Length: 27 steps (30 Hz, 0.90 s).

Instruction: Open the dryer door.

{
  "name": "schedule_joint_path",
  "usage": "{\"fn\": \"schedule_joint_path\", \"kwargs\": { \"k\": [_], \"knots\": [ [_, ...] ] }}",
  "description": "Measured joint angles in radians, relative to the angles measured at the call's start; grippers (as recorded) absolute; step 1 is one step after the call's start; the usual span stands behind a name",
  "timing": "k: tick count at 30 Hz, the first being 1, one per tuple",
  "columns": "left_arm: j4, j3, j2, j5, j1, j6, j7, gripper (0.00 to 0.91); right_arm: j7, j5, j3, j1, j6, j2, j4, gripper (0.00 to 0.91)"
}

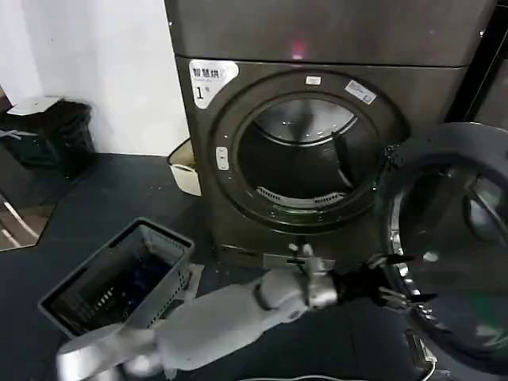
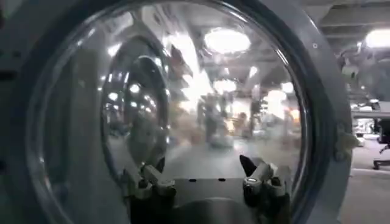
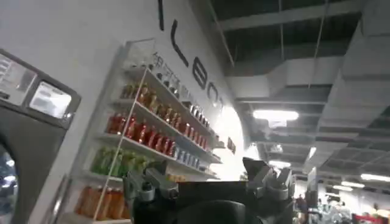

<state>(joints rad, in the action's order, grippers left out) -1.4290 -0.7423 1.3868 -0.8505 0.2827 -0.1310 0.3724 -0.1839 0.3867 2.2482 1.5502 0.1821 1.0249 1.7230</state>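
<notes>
Straight ahead of me stands the dryer (image 1: 317, 151), a big dark bronze-grey front-loading machine with a white "1" sticker at its upper corner, its round drum opening bare. Off its right side hangs the dryer door (image 1: 452, 246), a large round porthole with dark glass and a grey plastic inner side turned toward me; it is swung well out from the front, hinged on the right. I'd judge the opening nearly done, perhaps finished.

On the floor to my left sits a grey slatted plastic basket (image 1: 119, 278), well apart from the work.

My left gripper (image 1: 394, 278) reaches across low in front of the machine to the door's near rim. Through the left wrist camera the glass (image 2: 201, 103) lies directly ahead of the fingers (image 2: 259, 176), which are spread and pinching nothing. Any further swing has to push the door away rightward about its upright hinge line, and the left arm is the nearer one.

My right gripper (image 3: 210, 182) is moving elsewhere, pointing up toward shop shelving (image 3: 146, 140), fingers spread and empty.
</notes>
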Motion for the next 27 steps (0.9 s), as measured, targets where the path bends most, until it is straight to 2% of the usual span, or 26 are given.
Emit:
{"fn": "schedule_joint_path", "kwargs": {
  "k": [7, 15, 27],
  "knots": [
    [0.122, 0.001, 0.129, 0.036, -0.027, -0.028, -0.037, 0.907, -0.004, 0.002, 0.018, 0.014, -0.007, 0.010, 0.002, 0.907],
    [0.203, 0.014, 0.215, 0.061, -0.041, -0.071, -0.082, 0.907, -0.004, 0.004, 0.016, 0.014, -0.009, 0.013, 0.010, 0.907],
    [0.299, 0.033, 0.222, 0.088, -0.068, -0.106, -0.121, 0.907, -0.003, 0.001, -0.011, -0.007, -0.011, 0.010, 0.010, 0.907]
  ]
}}
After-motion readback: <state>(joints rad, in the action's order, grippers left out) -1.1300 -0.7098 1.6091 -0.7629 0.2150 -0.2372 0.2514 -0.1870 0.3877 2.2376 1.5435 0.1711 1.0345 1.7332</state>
